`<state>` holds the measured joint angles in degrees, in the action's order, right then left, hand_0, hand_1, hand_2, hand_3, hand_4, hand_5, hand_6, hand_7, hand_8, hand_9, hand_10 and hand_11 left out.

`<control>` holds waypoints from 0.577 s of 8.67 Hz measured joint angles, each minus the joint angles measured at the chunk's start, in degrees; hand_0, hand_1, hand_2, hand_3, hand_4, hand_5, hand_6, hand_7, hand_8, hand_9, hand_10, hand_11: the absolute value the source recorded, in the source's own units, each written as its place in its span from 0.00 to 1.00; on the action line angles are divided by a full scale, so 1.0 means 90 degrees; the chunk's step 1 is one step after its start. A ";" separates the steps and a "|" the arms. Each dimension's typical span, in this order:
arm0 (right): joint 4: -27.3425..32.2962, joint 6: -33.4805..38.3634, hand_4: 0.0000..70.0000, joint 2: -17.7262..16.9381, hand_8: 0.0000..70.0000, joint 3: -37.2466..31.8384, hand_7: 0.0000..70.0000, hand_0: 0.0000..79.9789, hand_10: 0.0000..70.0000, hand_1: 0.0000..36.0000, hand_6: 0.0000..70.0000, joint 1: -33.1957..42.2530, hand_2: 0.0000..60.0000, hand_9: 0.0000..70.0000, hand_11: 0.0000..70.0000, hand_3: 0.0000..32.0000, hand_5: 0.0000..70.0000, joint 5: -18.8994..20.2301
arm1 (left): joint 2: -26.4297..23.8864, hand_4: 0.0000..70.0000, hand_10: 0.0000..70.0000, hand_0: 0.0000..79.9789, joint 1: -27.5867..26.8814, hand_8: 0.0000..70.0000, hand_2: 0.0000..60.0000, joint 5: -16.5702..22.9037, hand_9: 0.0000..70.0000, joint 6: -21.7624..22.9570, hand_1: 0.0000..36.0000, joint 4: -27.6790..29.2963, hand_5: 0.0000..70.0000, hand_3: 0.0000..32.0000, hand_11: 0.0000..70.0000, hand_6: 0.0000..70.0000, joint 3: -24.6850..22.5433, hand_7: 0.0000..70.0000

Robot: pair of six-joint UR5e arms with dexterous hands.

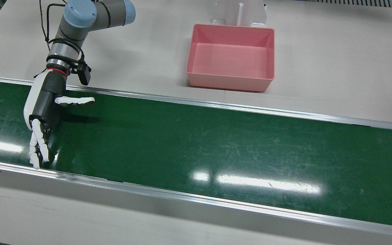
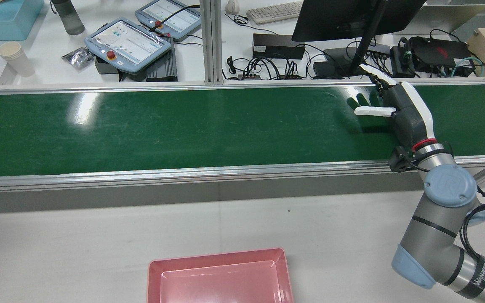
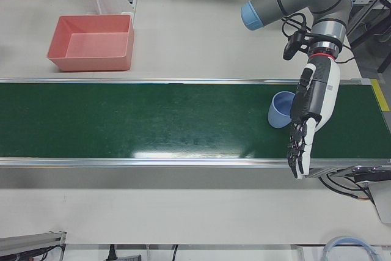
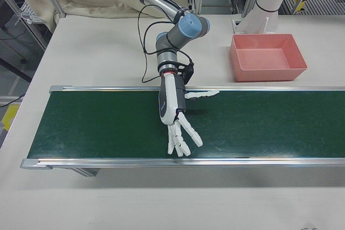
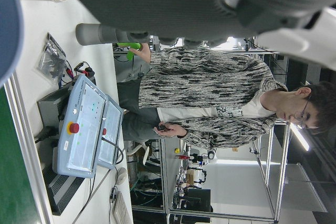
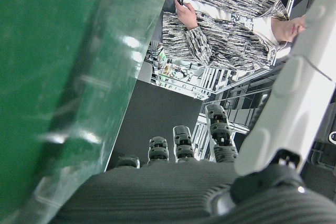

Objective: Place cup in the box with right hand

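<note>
A light blue cup stands on the green belt; only the left-front view shows all of it, and a blue edge of it shows in the left hand view. My left hand is open just beside the cup, fingers pointing at the belt's front rail. My right hand is open and empty over the other end of the belt, fingers spread; it also shows in the rear view and right-front view. The pink box sits empty on the white table behind the belt.
Metal rails edge the belt. A white pedestal stands just behind the box. The operators' table beyond the belt holds teach pendants, stacked paper cups, a monitor and cables. A person stands there.
</note>
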<state>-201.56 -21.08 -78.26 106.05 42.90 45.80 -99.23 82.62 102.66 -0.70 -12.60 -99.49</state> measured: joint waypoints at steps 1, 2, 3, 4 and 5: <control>-0.0003 0.0004 0.03 0.0002 0.07 -0.0003 0.27 0.60 0.00 0.31 0.05 -0.0006 0.00 0.13 0.01 0.16 0.06 0.0000 | 0.0000 0.00 0.00 0.00 0.0000 0.00 0.00 0.0000 0.00 0.0000 0.00 0.0002 0.00 0.00 0.00 0.00 0.0000 0.00; -0.0005 0.0014 0.04 0.0003 0.07 -0.0002 0.28 0.60 0.00 0.31 0.05 -0.0008 0.00 0.13 0.01 0.14 0.06 -0.0001 | 0.0000 0.00 0.00 0.00 0.0000 0.00 0.00 0.0000 0.00 0.0000 0.00 0.0003 0.00 0.00 0.00 0.00 0.0000 0.00; -0.0006 0.0021 0.06 0.0004 0.07 0.0017 0.29 0.60 0.00 0.31 0.06 -0.0010 0.00 0.13 0.01 0.11 0.06 -0.0001 | 0.0000 0.00 0.00 0.00 0.0000 0.00 0.00 0.0000 0.00 0.0000 0.00 0.0000 0.00 0.00 0.00 0.00 0.0000 0.00; -0.0006 0.0025 0.07 0.0008 0.07 0.0042 0.29 0.60 0.00 0.31 0.06 -0.0010 0.00 0.13 0.00 0.09 0.05 -0.0001 | 0.0000 0.00 0.00 0.00 0.0000 0.00 0.00 0.0000 0.00 0.0000 0.00 0.0000 0.00 0.00 0.00 0.00 0.0000 0.00; -0.0006 0.0027 0.07 0.0011 0.07 0.0055 0.29 0.60 0.00 0.31 0.06 -0.0011 0.00 0.13 0.01 0.10 0.05 0.0002 | 0.0000 0.00 0.00 0.00 0.0000 0.00 0.00 0.0000 0.00 0.0000 0.00 0.0001 0.00 0.00 0.00 0.00 0.0000 0.00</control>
<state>-201.62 -20.84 -78.16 106.55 42.80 45.82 -99.23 82.62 102.66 -0.70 -12.59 -99.49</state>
